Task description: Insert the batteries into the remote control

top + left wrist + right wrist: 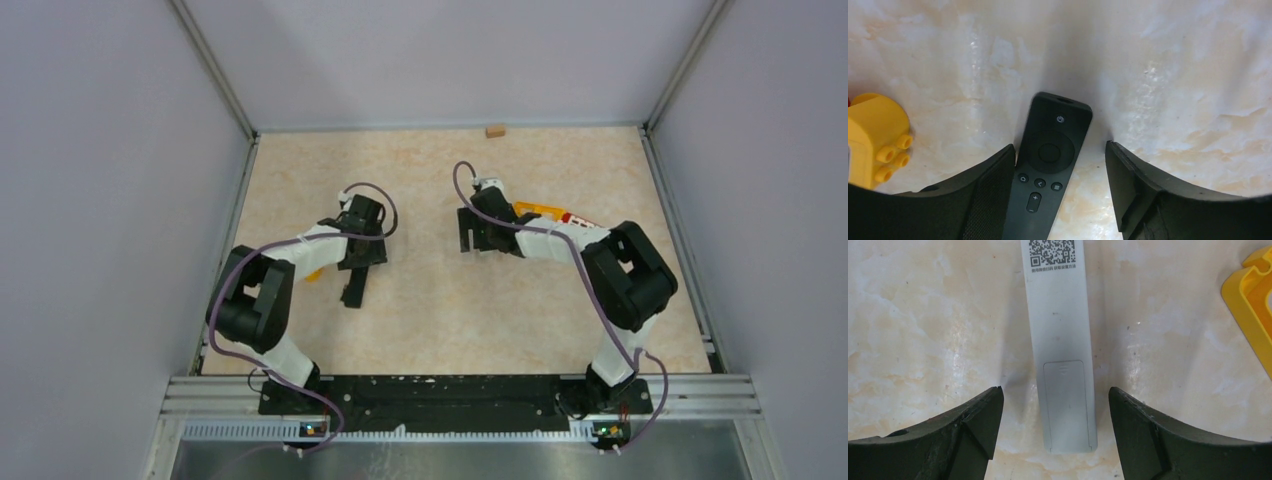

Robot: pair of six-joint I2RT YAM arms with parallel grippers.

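Note:
A black remote control [1048, 170] lies face up, its buttons showing, between the fingers of my left gripper [1059, 150]. That gripper is open: its left finger [990, 190] touches the remote's edge and its right finger stands apart. In the top view this remote [354, 290] sticks out below the left gripper [362, 255]. A white remote [1062, 355] lies face down with its battery cover shut and a QR code on it. My right gripper [1054, 390] is open around its near end and touches neither side. The batteries are out of view in both wrist views.
A yellow toy block [875, 140] lies left of the black remote. A yellow frame-shaped piece [1255, 305] lies right of the white remote, seen also as the yellow piece [538, 210] beside a red and white item [580, 220]. A small wooden block [494, 130] sits at the back wall.

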